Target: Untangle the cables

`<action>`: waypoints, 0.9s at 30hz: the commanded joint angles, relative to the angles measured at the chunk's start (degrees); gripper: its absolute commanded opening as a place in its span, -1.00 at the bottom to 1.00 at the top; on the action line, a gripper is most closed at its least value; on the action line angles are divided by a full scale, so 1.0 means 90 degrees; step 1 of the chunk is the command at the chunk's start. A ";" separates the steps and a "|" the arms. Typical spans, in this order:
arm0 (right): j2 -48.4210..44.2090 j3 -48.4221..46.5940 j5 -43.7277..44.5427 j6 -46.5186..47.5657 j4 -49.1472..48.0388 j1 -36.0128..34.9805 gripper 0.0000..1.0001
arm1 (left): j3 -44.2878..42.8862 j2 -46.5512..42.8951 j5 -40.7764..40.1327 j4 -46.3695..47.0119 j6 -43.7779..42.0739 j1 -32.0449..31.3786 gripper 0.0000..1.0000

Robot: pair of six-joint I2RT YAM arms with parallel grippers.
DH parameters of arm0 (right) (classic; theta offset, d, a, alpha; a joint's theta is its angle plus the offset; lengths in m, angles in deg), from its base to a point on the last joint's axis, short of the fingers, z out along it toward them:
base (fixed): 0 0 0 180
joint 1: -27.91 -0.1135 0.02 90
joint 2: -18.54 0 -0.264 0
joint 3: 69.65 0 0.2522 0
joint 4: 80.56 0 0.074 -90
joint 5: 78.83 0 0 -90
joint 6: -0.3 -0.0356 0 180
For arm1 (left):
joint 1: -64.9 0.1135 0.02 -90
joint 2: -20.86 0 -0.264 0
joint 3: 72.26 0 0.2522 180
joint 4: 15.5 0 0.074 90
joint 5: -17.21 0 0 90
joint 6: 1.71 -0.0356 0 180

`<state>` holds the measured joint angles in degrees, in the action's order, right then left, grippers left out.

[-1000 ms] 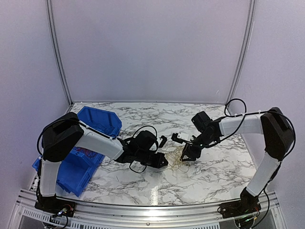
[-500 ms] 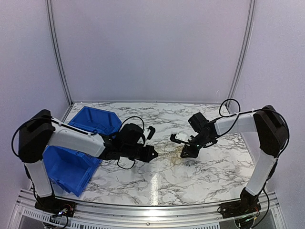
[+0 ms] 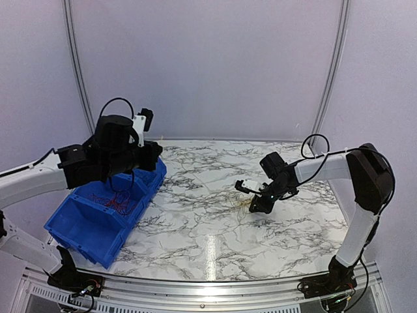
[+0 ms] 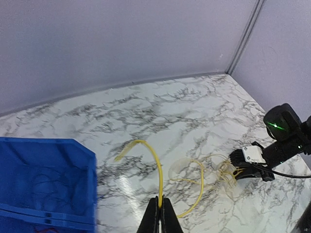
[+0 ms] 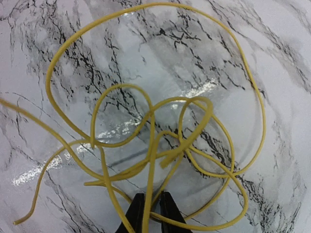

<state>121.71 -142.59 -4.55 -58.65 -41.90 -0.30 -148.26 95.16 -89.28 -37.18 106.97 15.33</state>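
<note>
Left claw [image 4: 159, 206]: pressed together, pinching 1 thin yellow strand [image 4: 160, 170]. It is raised above the white marbled counter [image 3: 195, 241], over the far end of the blue plastic bin [image 3: 65, 228]. The strand arcs up from the tips and curls toward the bin side.

Right claw [image 5: 152, 206]: low at the counter, fingers nearly together. 1 strand of the loose tangle of thin yellow cables [image 4: 226, 171] is caught between them. The tangle lies on the counter, right of centre.

Thin red and dark wires [image 3: 111, 199] lie inside the bin.
</note>
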 commanded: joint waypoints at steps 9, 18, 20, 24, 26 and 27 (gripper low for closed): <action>0.0397 -0.0056 0.0511 -0.0057 0.0250 0.0077 -0.71 | -0.2044 -0.1388 -0.2788 -0.2210 -0.2208 0.0239 -1.00; 0.0479 -0.0056 0.0682 -0.0060 0.0268 0.0097 -0.63 | -0.2719 -0.1392 -0.3263 -0.2473 -0.2854 0.0240 -1.00; 0.0474 -0.0056 0.0700 -0.0058 0.0270 0.0107 -0.63 | -0.3055 -0.1345 -0.3488 -0.2533 -0.3117 0.0243 -1.00; 0.0489 -0.0055 0.0723 -0.0053 0.0280 0.0118 -0.71 | -0.4030 -0.1168 -0.3881 -0.2538 -0.3986 0.0242 -1.00; 0.0499 -0.0056 0.0729 -0.0051 0.0294 0.0116 -0.85 | -0.4629 -0.0956 -0.4036 -0.2539 -0.4434 0.0234 -1.00; 0.0507 -0.0056 0.0731 -0.0059 0.0298 0.0119 -0.87 | -0.4933 -0.0847 -0.4133 -0.2532 -0.4632 0.0235 -1.00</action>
<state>122.72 -143.75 -3.26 -58.70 -42.14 -0.17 -183.90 85.52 -121.00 -60.39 74.99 17.21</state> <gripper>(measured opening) 0.087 0.012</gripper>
